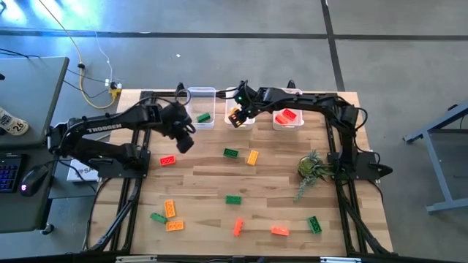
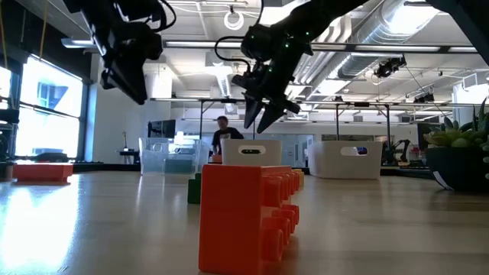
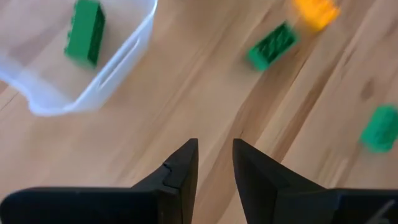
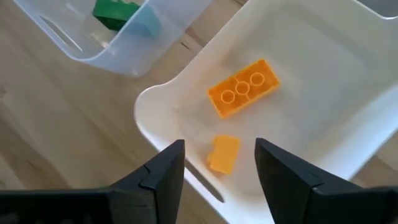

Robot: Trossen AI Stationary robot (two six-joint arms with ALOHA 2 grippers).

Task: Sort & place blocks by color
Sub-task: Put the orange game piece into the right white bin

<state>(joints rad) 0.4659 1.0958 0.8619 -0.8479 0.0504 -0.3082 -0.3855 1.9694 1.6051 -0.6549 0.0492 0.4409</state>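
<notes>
Right gripper (image 4: 219,163): fingers released, over white plastic bin (image 4: 348,93) holding two yellow-orange studded bricks (image 4: 243,96). Left gripper (image 3: 215,163): fingers narrowly parted, empty, above wooden bench (image 3: 186,93) beside clear bin (image 3: 118,68) containing one green brick (image 3: 85,31).

Left gripper (image 3: 214,163): fingers slightly parted, empty, above bare wooden table (image 3: 186,93) | clear bin (image 3: 118,59): holds one green block (image 3: 86,31) | beyond bin: second green block (image 3: 271,45) beside yellow block (image 3: 316,11) | third green block (image 3: 380,128): farther off, blurred.
</notes>
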